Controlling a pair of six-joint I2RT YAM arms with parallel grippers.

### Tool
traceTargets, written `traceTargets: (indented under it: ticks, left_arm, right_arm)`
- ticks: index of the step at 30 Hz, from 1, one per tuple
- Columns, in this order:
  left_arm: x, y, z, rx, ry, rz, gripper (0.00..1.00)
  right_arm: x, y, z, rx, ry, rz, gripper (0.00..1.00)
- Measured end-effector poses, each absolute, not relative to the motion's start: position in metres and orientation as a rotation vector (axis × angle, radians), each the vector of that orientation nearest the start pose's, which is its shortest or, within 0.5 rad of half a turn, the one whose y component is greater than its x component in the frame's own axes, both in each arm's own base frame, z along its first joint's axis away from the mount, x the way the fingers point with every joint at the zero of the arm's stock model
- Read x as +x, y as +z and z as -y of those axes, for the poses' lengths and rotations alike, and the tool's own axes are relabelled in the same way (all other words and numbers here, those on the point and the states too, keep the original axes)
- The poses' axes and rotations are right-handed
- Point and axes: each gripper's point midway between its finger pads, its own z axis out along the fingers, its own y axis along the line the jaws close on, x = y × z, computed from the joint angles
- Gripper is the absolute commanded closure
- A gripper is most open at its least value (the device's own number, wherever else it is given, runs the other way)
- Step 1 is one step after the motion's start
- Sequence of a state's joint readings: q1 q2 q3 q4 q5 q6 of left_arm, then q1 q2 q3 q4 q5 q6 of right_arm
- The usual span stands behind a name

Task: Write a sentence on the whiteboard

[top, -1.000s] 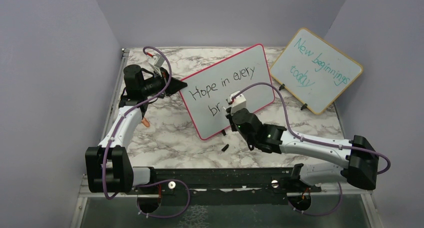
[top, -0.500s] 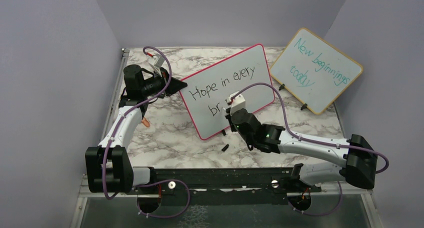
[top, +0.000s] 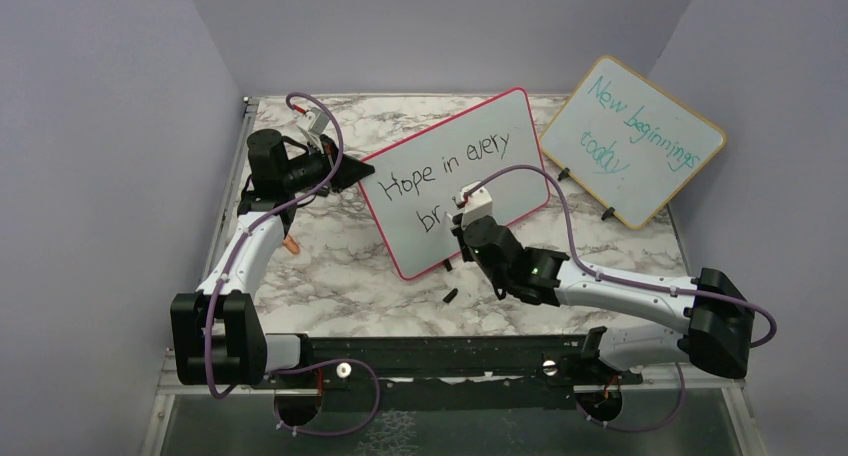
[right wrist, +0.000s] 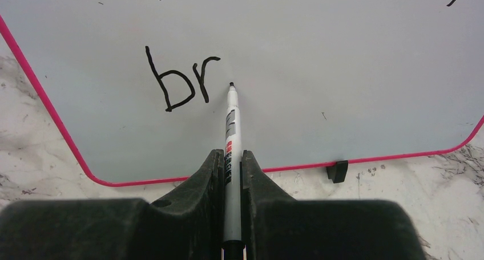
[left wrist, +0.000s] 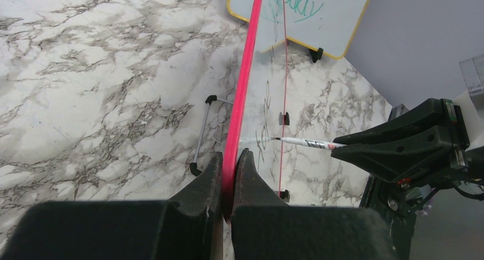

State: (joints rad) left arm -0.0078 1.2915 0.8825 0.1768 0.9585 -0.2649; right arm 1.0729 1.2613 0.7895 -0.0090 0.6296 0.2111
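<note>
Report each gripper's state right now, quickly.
Left gripper: shut on the pink edge of the whiteboard.
Right gripper: shut on the marker, whose tip is at the board just after "br".

A lab test booth: plain lilac walls (top: 100, 126) enclose a marble-patterned table (top: 330, 266).

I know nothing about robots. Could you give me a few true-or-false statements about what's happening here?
1. The right end effector grips a marker. True.
2. The sentence is finished. False: its second line has only "br".
3. The left end effector pinches the pink edge of the whiteboard. True.
4. The wooden-framed board is blank. False: it carries teal writing.
</note>
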Motion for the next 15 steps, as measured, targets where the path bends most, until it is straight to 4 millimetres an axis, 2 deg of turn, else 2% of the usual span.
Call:
traceTargets:
  ticks: [15]
  left_arm:
    - [0.3473, 0.2470, 0.1526, 0.470, -1.050, -1.762, 1.00]
  right_arm:
    - [0.2604, 0.1677, -0.2682, -0.426, 0.194, -1.911, 0.99]
